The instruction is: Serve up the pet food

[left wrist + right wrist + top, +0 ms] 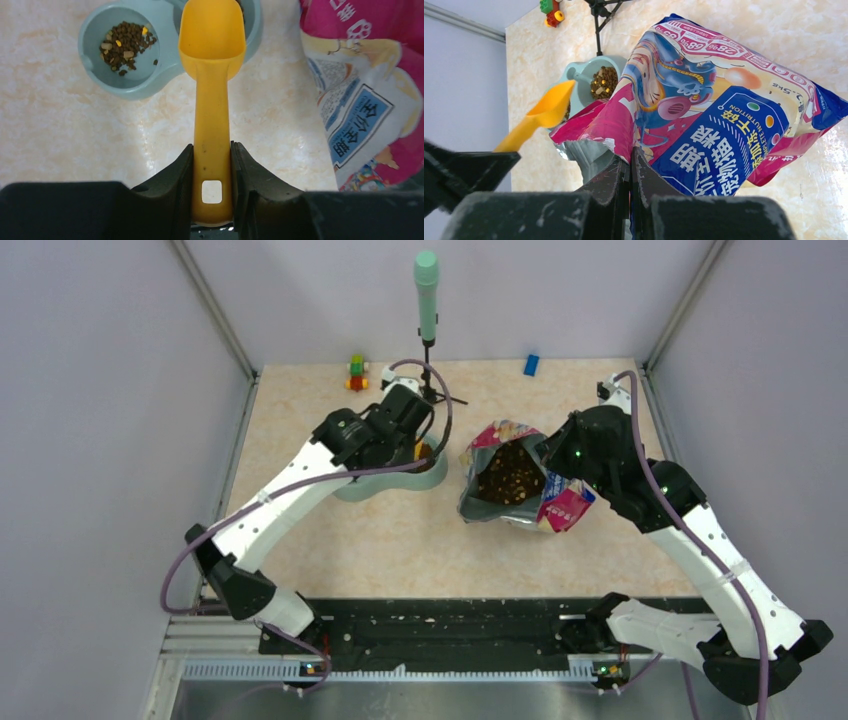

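Pet food (125, 42) lies as a small pile of dark-brown pellets in one compartment of the pale blue-green double bowl (100, 75); the other compartment is mostly hidden beneath the scoop (212, 45); more kibble (510, 472) fills the open cat food bag (560, 508), which lies near the middle of the table (420, 550), just right of the bowl. The left gripper (212, 150) is clamped on the yellow-orange scoop's handle; its cup is empty and hangs over the hidden compartment. The right gripper (630, 160) has its jaws pressed together on the bag's rim, at the right side of the mouth. Along the far edge stand stacked toy blocks (357, 371), a microphone (427, 290) on its stand, and a blue block (531, 364).
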`<move>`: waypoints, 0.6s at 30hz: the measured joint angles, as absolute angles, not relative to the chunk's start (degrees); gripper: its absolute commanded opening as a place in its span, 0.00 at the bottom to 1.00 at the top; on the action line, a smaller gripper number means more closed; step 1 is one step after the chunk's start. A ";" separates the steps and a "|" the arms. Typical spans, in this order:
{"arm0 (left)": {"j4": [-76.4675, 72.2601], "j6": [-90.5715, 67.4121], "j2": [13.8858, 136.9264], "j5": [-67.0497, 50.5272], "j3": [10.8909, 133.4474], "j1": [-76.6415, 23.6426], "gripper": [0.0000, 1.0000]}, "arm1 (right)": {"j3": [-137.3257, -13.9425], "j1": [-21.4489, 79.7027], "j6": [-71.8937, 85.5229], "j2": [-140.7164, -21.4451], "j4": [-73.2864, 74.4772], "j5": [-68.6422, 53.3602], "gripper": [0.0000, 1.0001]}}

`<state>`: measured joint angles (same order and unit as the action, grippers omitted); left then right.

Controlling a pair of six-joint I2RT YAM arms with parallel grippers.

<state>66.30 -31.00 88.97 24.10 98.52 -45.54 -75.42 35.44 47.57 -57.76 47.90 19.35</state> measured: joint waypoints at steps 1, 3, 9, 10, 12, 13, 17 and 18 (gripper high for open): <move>65.34 -30.61 87.50 24.12 98.02 -45.54 0.00 | -75.42 35.44 47.57 -57.76 47.90 19.35 0.00; 62.24 -29.82 83.42 24.03 95.33 -45.54 0.00 | -75.42 35.44 47.57 -57.76 47.90 19.38 0.00; 50.98 -27.05 68.95 23.94 79.33 -46.48 0.00 | -75.42 35.44 47.57 -57.80 47.86 19.40 0.00; 49.04 -26.39 66.72 23.94 76.05 -47.18 0.00 | -75.42 35.44 47.57 -57.80 47.86 19.42 0.00; 45.60 -24.71 62.50 23.83 70.22 -49.04 0.00 | -75.42 35.44 47.57 -57.80 47.83 19.42 0.00; 43.66 -23.68 60.40 23.81 67.42 -50.00 0.00 | -75.42 35.44 47.57 -57.80 47.83 19.42 0.00; 37.58 -20.27 52.75 22.44 60.25 -52.45 0.00 | -75.42 35.44 47.57 -57.87 47.79 19.38 0.00; 35.88 -19.22 51.20 21.76 59.20 -52.71 0.00 | -75.42 35.44 47.57 -57.89 47.77 19.38 0.00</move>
